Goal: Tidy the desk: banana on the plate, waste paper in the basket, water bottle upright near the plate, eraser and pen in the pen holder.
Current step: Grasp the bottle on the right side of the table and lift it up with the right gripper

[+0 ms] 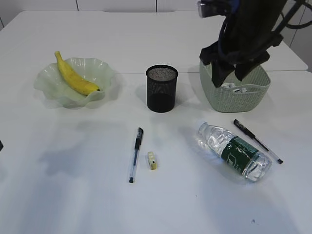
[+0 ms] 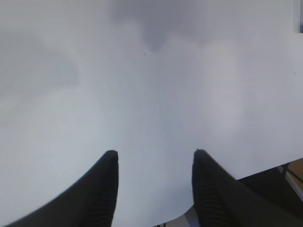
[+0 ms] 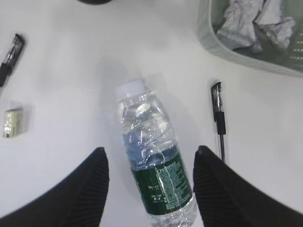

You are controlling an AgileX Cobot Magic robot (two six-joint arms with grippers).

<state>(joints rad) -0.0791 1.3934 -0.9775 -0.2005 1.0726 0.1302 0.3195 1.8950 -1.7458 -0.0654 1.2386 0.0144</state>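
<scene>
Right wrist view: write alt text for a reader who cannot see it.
A clear water bottle with a green label lies on its side on the white desk, between the open tool's two dark fingers. A pen lies right of it, crumpled paper sits in a green basket, and a small eraser lies far left.

The desk (image 1: pixel 73 195) bears plate (image 1: pixel 48 83), pen holder (image 1: pixel 161 88), basket (image 1: pixel 234 95), water bottle (image 1: pixel 235 152), eraser (image 1: pixel 152 160), apparently two pens (image 1: pixel 136 153).

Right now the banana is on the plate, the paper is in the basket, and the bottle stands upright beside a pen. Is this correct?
One thing is wrong: the bottle lies on its side, not upright, as the exterior view shows. The rest holds: the banana is on the plate, the paper is in the basket, and a pen lies beside the bottle.
</scene>
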